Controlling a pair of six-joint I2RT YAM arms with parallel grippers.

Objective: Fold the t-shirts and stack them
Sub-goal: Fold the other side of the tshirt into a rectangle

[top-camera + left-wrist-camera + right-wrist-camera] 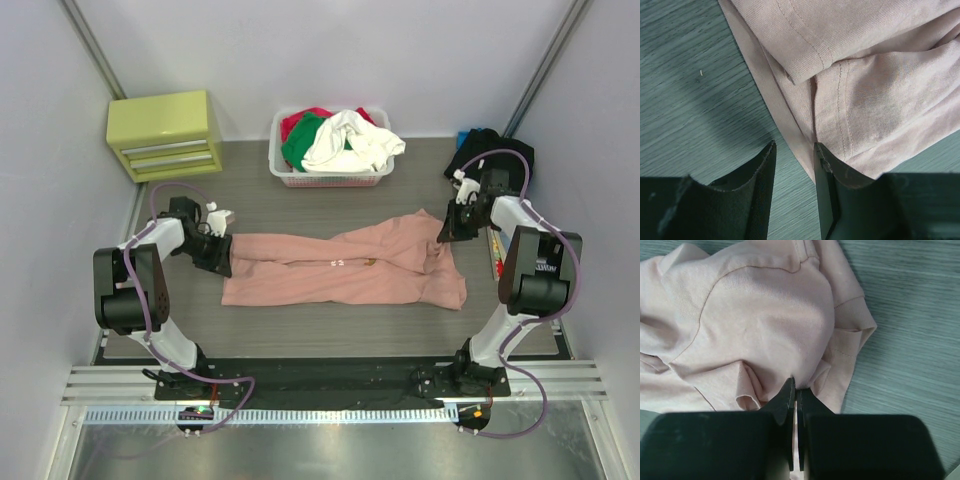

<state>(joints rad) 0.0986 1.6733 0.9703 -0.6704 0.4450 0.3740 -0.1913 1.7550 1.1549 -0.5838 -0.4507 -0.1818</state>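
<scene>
pink t-shirt (340, 272) lies stretched lengthwise across the bench (300, 325), doubled into a long strip; my read: set up for a cross fold, hence one gripper at each end; right gripper (794, 384) pressed together, pinching a bunched fold at the sleeve end; left gripper (794, 147) spread, low at the hem end, cloth edge touching one finger, nothing gripped; black t-shirt (492, 152) well apart, far right corner

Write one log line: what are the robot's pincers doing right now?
left pincer: open, at edge of pink t-shirt | right pincer: shut on pink t-shirt
</scene>
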